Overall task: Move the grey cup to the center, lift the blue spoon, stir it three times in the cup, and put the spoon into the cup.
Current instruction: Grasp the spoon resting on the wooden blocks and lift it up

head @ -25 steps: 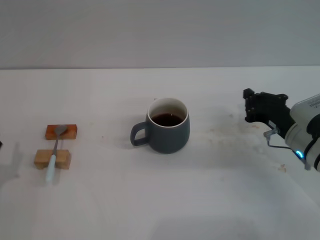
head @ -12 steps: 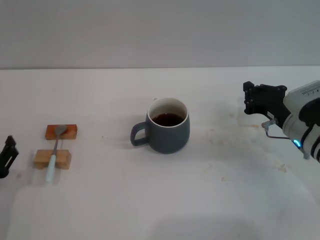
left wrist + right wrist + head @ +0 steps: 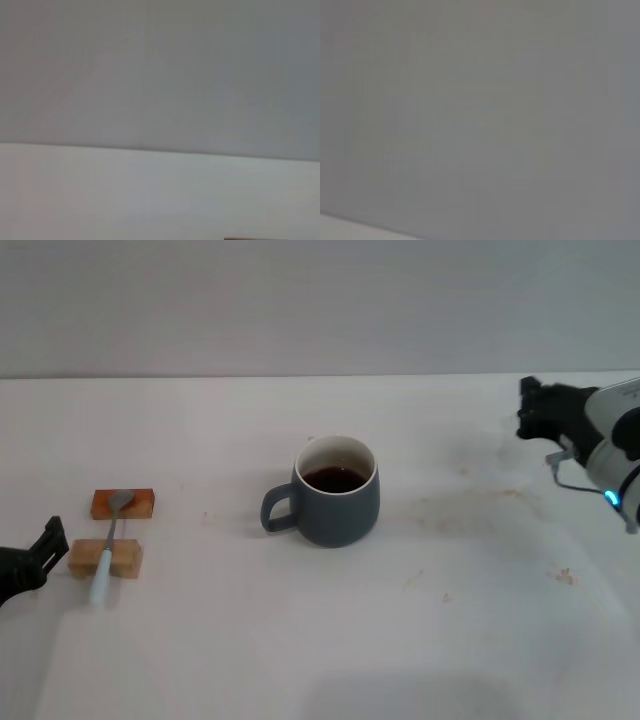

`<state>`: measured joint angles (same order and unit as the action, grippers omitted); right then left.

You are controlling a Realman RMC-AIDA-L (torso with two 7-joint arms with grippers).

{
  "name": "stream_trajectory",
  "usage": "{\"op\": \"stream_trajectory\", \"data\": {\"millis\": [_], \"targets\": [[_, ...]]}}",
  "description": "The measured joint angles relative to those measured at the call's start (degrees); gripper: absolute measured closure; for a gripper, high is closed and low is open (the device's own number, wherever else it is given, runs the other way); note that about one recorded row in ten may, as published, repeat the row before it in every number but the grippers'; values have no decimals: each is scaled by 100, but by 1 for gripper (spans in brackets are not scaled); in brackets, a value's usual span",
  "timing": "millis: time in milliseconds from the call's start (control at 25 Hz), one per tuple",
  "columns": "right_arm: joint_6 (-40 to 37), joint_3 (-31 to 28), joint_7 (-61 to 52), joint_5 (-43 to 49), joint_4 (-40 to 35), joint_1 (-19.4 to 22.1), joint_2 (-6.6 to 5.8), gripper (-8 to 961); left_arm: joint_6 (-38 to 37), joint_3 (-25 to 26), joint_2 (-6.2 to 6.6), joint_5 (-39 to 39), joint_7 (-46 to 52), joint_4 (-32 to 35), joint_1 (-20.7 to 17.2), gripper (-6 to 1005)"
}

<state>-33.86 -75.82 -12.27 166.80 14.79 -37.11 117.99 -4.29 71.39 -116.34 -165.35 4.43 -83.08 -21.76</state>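
Tabletop: white tabletop (image 3: 320, 660), faintly stained on the right, running back to a plain grey wall; both wrist views show only bare surface and wall.
Left end effector: left end effector (image 3: 40, 558) at the near left edge, just beside the nearer wooden block, fingers fully open and holding nothing.
Blue spoon, place: blue spoon (image 3: 108, 546) lies bridged across two blocks, handle on the pale wooden block (image 3: 104, 558), bowl on the orange-brown block (image 3: 122, 503) behind it, handle tip overhanging toward the viewer.
Blue spoon, look: slim teaspoon, grey metal bowl and neck, pale light-blue handle.
Blue spoon, handling: likely light, rigid and smooth, so prone to pivoting or slipping; the raised handle between the blocks, or its overhanging end, looks the best place to pinch.
Grey cup, place: grey cup (image 3: 335, 492) stands upright near the middle, well apart from the spoon, loop handle toward the robot's left.
Grey cup, look: squat, rounded, dark blue-grey, cream rim and inside, dark liquid within.
Grey cup, handling: probably heavy, hard, breakable ceramic, and spillable; gripping the body or rim wall seems steadier than the handle.
Right end effector: right end effector (image 3: 535, 410) hovers at the far right, well clear of the cup; whether it is open I cannot tell.
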Motion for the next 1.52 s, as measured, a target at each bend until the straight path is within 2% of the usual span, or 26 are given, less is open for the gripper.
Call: {"op": "stream_trajectory", "data": {"millis": [80,200,240,280,360,600,1040,1520], "targets": [[75,-363,237,0,35,20,0,953,93,0,37,9,11,-149,-129,214],[153,-482,289,5,94,25,-12,953,117,-1,43,18,44,-290,-267,214],[174,-506,308,12,117,25,-18,953,114,-10,25,20,46,-362,-335,214],[185,-518,350,14,125,8,-23,953,110,-31,-50,25,43,-482,-453,214],[189,-523,361,6,125,-14,-24,953,122,-43,-100,25,38,-523,-484,214],[258,-529,364,3,162,-32,-22,953,135,-142,-120,34,119,-540,-497,214],[344,-539,453,24,250,-88,-32,954,-151,-292,-132,41,230,-122,-429,214],[409,-539,507,36,316,-52,-30,954,-691,-704,-132,38,431,182,-451,214]]}}
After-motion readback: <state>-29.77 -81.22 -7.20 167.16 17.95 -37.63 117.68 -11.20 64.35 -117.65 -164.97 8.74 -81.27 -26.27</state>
